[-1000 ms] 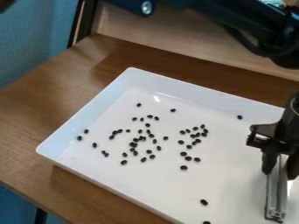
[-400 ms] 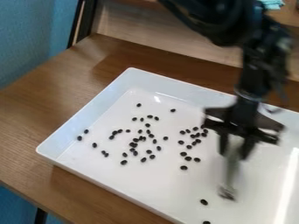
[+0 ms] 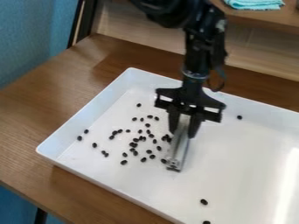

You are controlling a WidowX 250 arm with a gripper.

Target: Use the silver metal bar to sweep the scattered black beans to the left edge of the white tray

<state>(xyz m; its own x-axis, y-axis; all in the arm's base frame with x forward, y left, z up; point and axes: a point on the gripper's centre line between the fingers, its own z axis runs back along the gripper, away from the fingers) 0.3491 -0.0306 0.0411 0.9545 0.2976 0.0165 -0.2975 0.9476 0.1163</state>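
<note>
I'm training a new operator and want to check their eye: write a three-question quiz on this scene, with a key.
1. Multiple choice: What colour is the folded cloth? a) red b) turquoise c) black
2. True or false: The gripper holds a long grey tool down into the tray.
3. Fill in: In the picture, most small black pieces lie to the ____ of the tool.

Key: 1 b; 2 true; 3 left

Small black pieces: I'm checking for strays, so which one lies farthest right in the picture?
The lone piece near the tray's back wall, right of the gripper; the others all lie farther left.
</note>
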